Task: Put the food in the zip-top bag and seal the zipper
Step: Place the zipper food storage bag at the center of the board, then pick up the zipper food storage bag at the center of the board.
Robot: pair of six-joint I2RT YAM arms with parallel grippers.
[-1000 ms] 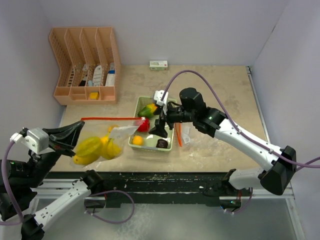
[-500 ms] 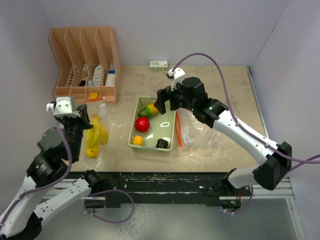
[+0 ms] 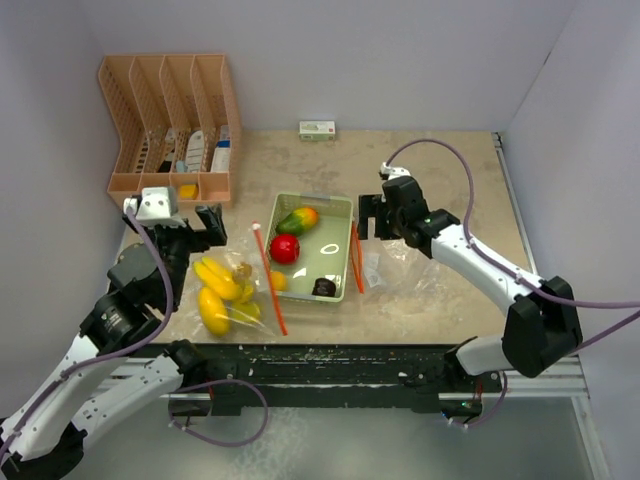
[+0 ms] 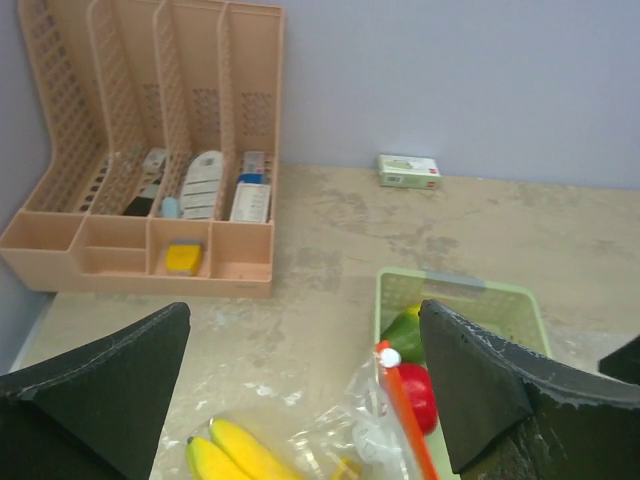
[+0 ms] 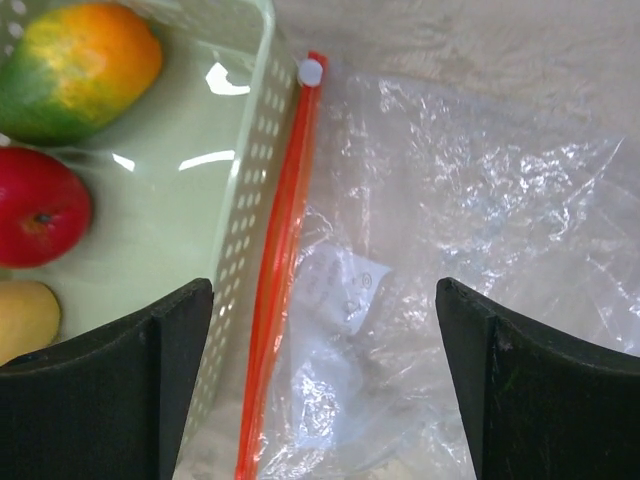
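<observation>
Lets go of the bag [image 3: 247,303] of bananas [image 3: 218,280], now flat left of the tray [image 3: 312,197], holds left gripper [image 4: 305,315] and right gripper [image 5: 322,290] spread empty, leaves apple [image 3: 285,248] and mango [image 3: 297,219] unbagged.

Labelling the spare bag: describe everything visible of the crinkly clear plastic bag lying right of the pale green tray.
The crinkly clear plastic bag lies flat and wrinkled on the beige tabletop, apparently empty. Its orange-red zipper strip runs alongside the pale green perforated plastic tray's right wall, seemingly against it, a small white slider at its far end. A pale printed patch shows on the film. Whether the mouth is sealed cannot be told.
</observation>
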